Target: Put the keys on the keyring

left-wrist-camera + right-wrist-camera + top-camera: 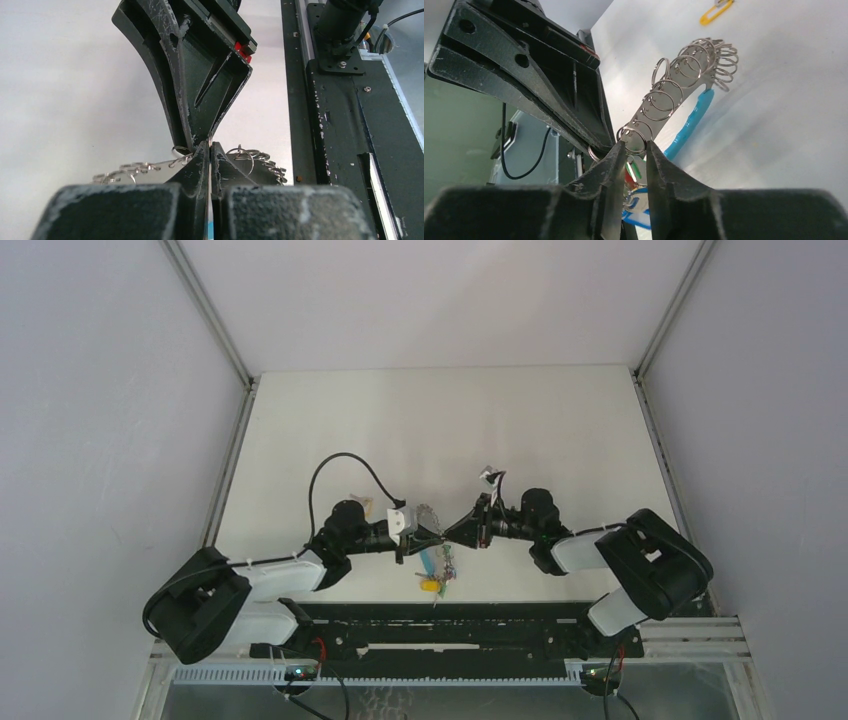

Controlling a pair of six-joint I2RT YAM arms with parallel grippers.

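The keyring [429, 513] hangs between both grippers above the table's near middle. It is a metal strip lined with split rings [679, 80] plus a blue band [689, 122]. My left gripper [210, 146] is shut on a split ring of the thin metal strip, with rings [250, 156] spreading to either side. Facing it tip to tip, my right gripper [634, 145] is closing at the strip's end. A green tag [634, 171] shows lower between the right fingers. A yellow-headed key [432, 586] hangs from the keyring.
Small coloured tags [446, 562] dangle under the keyring. The black mounting rail [440, 630] runs along the near edge, close behind the grippers [340, 125]. A black cable [340, 465] loops over the left arm. Grey walls enclose the white table [450, 420].
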